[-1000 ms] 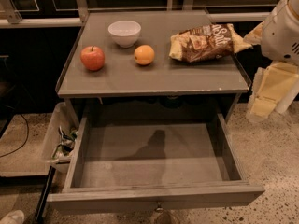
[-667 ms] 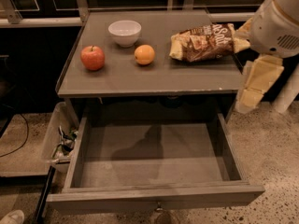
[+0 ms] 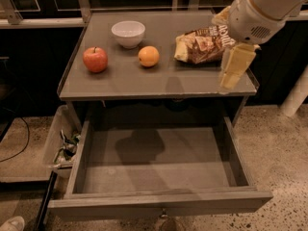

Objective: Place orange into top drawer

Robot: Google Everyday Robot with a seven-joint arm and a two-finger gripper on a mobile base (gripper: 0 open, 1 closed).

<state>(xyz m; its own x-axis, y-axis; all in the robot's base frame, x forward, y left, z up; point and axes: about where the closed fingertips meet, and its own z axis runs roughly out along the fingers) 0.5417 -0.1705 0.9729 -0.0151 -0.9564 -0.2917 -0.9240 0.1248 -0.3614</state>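
The orange [image 3: 148, 56] lies on the grey tabletop [image 3: 130, 81], between a red apple [image 3: 95, 59] on its left and a snack bag [image 3: 204, 44] on its right. The top drawer [image 3: 159, 198] is pulled out below the tabletop, and its flat grey bottom is bare. My gripper [image 3: 234, 70] hangs from the white arm [image 3: 262, 8] at the top right, above the tabletop's right front corner and beside the bag. It is well to the right of the orange and holds nothing that I can see.
A white bowl [image 3: 128, 33] stands behind the orange. A bin with cables [image 3: 60, 146] sits on the floor left of the drawer. A white post [image 3: 296, 97] stands at the far right on the speckled floor.
The arm and gripper have moved left, from beside the table's right edge to over its right front corner. The orange, apple, bowl and bag have not moved.
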